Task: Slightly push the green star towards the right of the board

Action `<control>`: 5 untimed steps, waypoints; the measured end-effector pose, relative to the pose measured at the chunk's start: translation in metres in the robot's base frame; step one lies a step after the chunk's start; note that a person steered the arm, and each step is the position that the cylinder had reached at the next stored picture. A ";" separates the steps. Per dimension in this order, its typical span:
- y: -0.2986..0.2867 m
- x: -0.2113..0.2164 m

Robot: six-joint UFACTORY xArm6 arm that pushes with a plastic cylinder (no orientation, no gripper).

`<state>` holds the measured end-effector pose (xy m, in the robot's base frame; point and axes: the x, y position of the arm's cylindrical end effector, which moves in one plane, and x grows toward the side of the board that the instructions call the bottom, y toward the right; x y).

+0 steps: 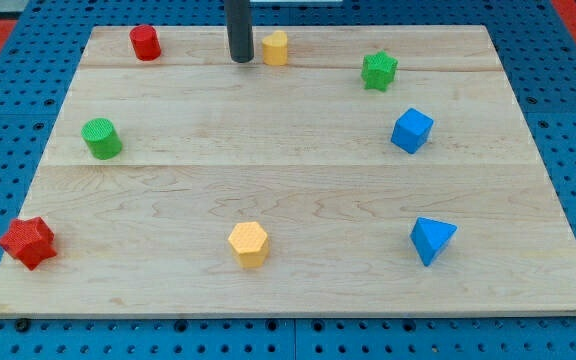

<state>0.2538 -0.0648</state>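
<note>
The green star [378, 70] lies near the view's top right of the wooden board [288, 200]. My tip [241, 59] is at the view's top centre, well to the left of the green star. It stands just left of a yellow block [275, 47], close to it or touching. The rod comes down from the top edge of the view.
A red cylinder [145, 42] is at top left and a green cylinder [101, 138] at left. A red star [27, 242] is at bottom left, a yellow hexagon [248, 244] at bottom centre. A blue cube [411, 130] lies below the green star, a blue triangular block [431, 239] at lower right.
</note>
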 end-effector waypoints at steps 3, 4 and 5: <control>0.071 0.037; 0.125 0.041; 0.174 0.043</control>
